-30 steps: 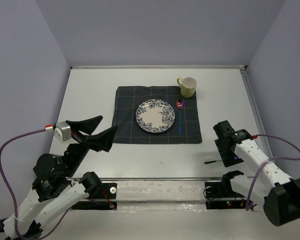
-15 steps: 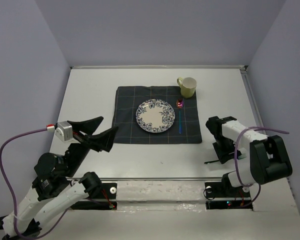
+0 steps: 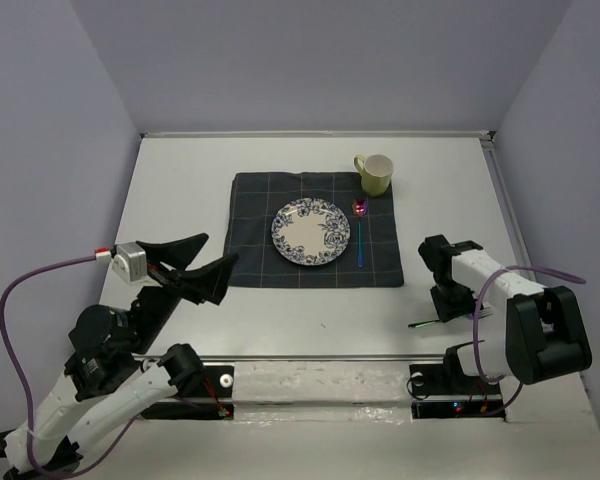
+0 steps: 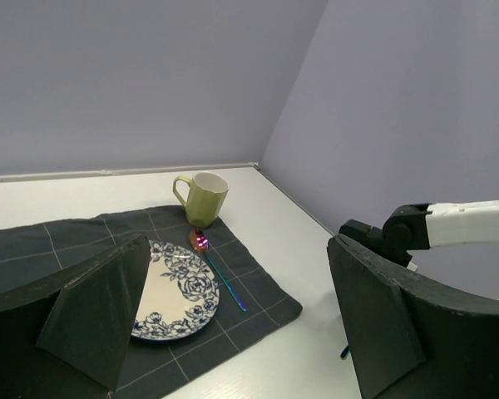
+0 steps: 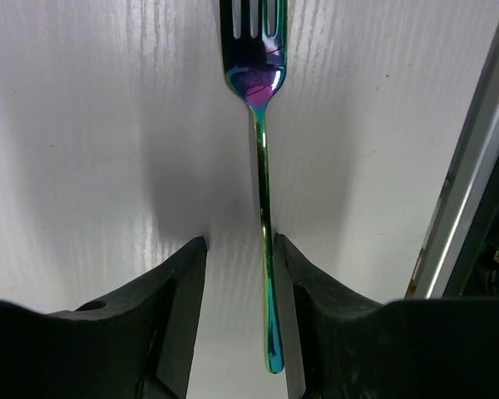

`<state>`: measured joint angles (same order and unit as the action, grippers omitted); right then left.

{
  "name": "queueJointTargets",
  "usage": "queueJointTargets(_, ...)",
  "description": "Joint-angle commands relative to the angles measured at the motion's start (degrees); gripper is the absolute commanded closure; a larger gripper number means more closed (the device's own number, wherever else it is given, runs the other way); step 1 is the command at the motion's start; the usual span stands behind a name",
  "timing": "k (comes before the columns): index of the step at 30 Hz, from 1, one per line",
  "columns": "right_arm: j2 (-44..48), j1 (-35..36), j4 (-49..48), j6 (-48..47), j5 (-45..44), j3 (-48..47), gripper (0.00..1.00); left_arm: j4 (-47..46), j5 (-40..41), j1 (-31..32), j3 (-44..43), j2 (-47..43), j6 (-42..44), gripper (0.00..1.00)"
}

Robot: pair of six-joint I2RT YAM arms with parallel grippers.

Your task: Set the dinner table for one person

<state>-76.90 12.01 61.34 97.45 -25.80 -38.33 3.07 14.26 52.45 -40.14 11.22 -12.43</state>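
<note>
Navy placemat holds plate, spoon, mug — fork apart on dinner table.

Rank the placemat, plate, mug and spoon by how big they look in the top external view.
1. placemat, by far the largest
2. plate
3. mug
4. spoon. It is longer than the mug is wide, but so thin that it covers the least area.
</note>
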Motion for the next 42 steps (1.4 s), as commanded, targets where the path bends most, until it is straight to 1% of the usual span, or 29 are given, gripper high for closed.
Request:
queueJointTargets(1,1.1,-0.3,-6.2,2.4,1.2,1.9,0.56,-1.8,0.1,0.3,-0.6,1.1,1.2,0.01)
queueJointTargets(4,-0.3,-0.3,-10.2,0.9,2.2,2.2,0.56,-1.8,0.0,0.3,-0.6,1.5,1.2,0.01)
queueJointTargets(6,-1.8,-0.3,-12.7,-1.3,1.8,1.8,0.62,-1.8,-0.5,0.3,-0.6,1.8,1.2,0.01)
queueJointTargets(7,-1.8,-0.3,-14.5,-2.1,1.4,1.8,0.63,-1.8,-0.6,0.3,-0.6,1.8,1.2,0.01)
queueJointTargets(10,-1.5,-0.3,-17.6,-7.5,-1.0,1.6,0.64,-1.9,-0.4,0.3,-0.6,1.6,1.2,0.01)
queueJointTargets(12,-1.2,-0.3,-20.4,-12.9,-2.8,1.5,0.66,-1.8,-0.9,0.3,-0.6,2.1,1.3,0.01)
queueJointTargets(14,-1.6,-0.3,-22.7,-16.9,-3.9,1.2,0.68,-1.9,-1.3,0.3,-0.6,2.1,1.3,0.01)
queueJointTargets(15,-2.0,-0.3,-23.3,-21.0,-4.3,1.0,0.73,-1.9,-0.9,0.3,-0.6,2.1,1.4,0.01)
queueJointTargets(18,-4.4,-0.3,-24.8,-24.5,-3.3,0.5,0.76,-1.8,-0.9,0.2,-0.6,3.0,1.4,0.01)
queueJointTargets(21,-6.3,0.2,-26.0,-24.7,-0.7,-0.2,0.76,-1.8,-0.9,0.2,-0.6,3.5,1.5,0.01)
queueJointTargets(24,-6.8,1.9,-26.5,-24.4,-1.0,-0.2,0.78,-1.8,-0.9,0.0,-0.6,3.7,1.4,0.01)
queueJointTargets(27,-6.3,1.9,-26.6,-24.6,-1.7,0.2,0.61,-1.8,-0.8,-0.2,-0.5,3.8,1.4,0.01)
queueJointTargets(31,-6.7,1.9,-25.9,-24.8,-2.8,-0.3,0.58,-1.8,-1.1,-0.3,-0.4,3.9,1.4,0.01)
queueJointTargets(36,-7.1,1.9,-25.7,-25.3,-3.5,-0.6,0.58,-1.8,-1.0,-0.3,-0.4,3.8,1.4,0.01)
queueJointTargets(40,-7.3,1.9,-25.7,-25.5,-3.5,-0.7,0.67,-1.8,-0.4,-0.3,-0.5,3.6,1.6,0.01)
queueJointTargets(42,-7.3,1.9,-25.7,-25.6,-3.5,-0.8,0.75,-1.7,-0.1,-0.3,-0.5,3.4,1.7,0.01)
